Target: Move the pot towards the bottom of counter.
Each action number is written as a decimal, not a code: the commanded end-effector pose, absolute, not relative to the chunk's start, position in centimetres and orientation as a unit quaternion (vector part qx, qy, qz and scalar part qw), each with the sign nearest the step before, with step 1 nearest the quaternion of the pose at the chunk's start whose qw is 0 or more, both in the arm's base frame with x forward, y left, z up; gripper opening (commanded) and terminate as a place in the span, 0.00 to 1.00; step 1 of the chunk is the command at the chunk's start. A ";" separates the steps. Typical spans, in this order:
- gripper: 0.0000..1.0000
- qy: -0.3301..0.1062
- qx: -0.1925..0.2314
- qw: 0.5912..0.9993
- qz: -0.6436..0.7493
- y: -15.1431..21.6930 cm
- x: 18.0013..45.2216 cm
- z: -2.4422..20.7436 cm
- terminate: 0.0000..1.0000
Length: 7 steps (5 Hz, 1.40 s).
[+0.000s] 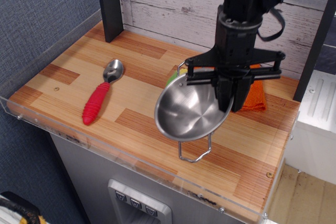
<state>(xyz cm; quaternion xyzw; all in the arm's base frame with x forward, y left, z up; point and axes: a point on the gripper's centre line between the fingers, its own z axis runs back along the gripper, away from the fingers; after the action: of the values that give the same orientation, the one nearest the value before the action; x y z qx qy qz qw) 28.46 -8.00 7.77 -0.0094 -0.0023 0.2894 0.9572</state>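
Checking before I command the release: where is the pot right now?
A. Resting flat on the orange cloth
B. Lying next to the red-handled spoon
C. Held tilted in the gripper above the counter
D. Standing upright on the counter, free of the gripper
C: the gripper is shut on the rim of the pot, which hangs tilted with its opening toward the camera and one wire handle dangling over the counter.

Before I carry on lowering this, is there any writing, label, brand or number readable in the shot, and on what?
None is readable.
The pot, held tilted by the gripper, shows bare steel with no stamp or brand.
The red-handled spoon, the orange cloth and the counter carry no text.
The buttons on the grey cabinet front below are too small to tell any marking.
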 end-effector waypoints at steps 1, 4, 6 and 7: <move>0.00 0.016 0.003 0.963 0.269 -7.6 28.0 5.6 0.00; 1.00 0.039 0.014 0.961 0.273 -7.2 28.2 4.1 0.00; 1.00 0.040 0.018 0.959 0.280 -7.3 28.3 4.1 0.00; 1.00 0.040 0.022 0.959 0.281 -7.5 28.4 4.1 0.00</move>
<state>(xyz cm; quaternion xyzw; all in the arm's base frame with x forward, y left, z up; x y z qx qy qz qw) 28.58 -7.66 3.06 0.0277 0.0531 0.2849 0.9567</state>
